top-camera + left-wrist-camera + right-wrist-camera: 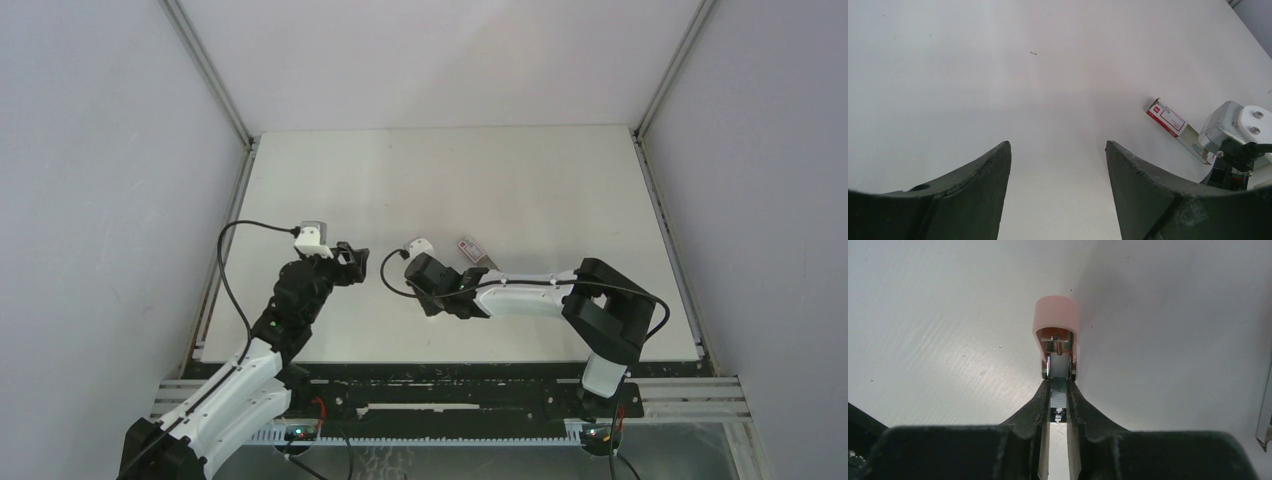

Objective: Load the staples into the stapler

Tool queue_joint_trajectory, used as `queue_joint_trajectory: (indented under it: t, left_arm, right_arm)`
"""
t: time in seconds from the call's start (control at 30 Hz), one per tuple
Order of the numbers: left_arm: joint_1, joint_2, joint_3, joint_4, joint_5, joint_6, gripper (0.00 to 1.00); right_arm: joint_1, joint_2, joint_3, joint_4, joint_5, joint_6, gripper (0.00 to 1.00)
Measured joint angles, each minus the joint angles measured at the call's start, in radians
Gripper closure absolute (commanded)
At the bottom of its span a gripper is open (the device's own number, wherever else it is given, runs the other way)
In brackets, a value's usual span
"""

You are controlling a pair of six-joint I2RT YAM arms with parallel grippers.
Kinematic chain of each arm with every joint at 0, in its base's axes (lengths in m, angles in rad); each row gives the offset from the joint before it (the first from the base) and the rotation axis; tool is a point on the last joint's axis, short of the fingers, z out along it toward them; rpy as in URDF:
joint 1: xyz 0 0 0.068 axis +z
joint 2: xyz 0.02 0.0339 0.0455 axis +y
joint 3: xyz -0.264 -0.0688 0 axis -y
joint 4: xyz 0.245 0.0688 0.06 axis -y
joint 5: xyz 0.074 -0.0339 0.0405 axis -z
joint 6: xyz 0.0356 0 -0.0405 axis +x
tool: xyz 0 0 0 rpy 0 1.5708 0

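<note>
Your right hand clamps the pink stapler by its rail. Your left hand hangs released, staple box lying nearby.

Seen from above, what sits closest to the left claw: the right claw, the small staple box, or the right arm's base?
From the left gripper:
1. right gripper, just to its right, holding the stapler.
2. staple box, farther right, beyond the right arm.
3. right arm's base, far right at the near edge.
</note>
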Motion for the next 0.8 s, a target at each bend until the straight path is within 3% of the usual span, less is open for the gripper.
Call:
queue_joint_trajectory:
  t: [0.17,0.53,0.7,0.8]
  left_arm:
    - [0.0,0.0,0.0,0.0,0.0,0.0,0.26]
    - [0.0,0.0,0.0,0.0,-0.007,0.0,0.26]
    - [0.0,0.0,0.0,-0.001,-0.008,0.0,0.26]
    - [0.0,-0.005,0.0,-0.002,-0.009,0.0,0.26]
  right_arm:
    - [0.002,0.0,0.0,0.0,0.005,0.0,0.91]
    - [0.003,0.001,0.0,-0.002,0.013,0.0,0.67]
    - [0.003,0.0,0.0,-0.002,0.013,-0.001,0.66]
    - [0.003,-0.006,0.0,-0.003,0.011,-0.001,0.7]
